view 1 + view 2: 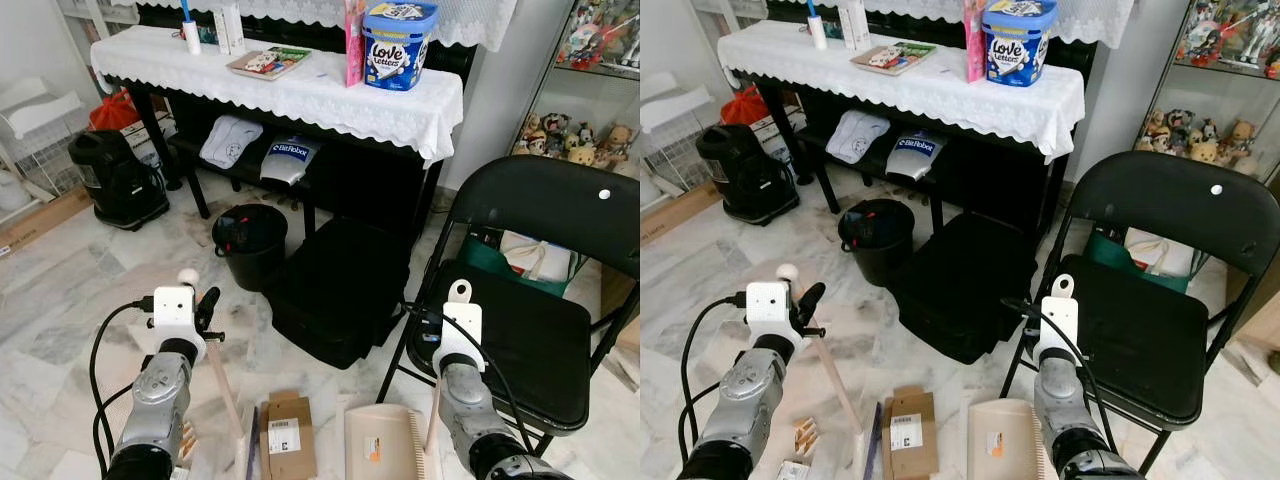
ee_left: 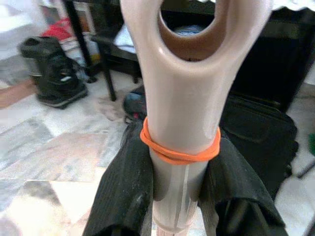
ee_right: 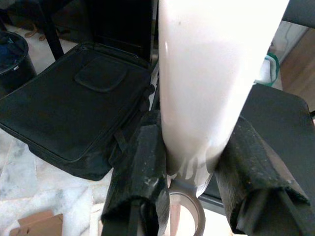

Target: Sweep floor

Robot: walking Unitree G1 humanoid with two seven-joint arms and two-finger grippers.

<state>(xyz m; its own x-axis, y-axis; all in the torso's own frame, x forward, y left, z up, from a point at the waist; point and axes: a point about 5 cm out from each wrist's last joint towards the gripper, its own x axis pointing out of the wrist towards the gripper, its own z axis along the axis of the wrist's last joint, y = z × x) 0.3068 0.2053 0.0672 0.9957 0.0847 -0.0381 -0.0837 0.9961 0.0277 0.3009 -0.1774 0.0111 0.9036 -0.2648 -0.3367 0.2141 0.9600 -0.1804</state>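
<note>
Marble floor point(image 1: 60, 300) carries a cardboard scrap point(image 1: 288, 432) beside the dustpan point(image 1: 378, 440). Left tool point(image 2: 179, 189) pinches the broom handle point(image 2: 182, 123); right tool point(image 3: 192, 182) pinches the dustpan handle point(image 3: 211, 73). Step: sweeping setup. Next: brush scrap toward pan.

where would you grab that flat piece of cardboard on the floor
By its near short edge, coming from above. The cardboard lies flat on the floor between the broom in the left tool and the dustpan, so only its edges offer purchase.
</note>
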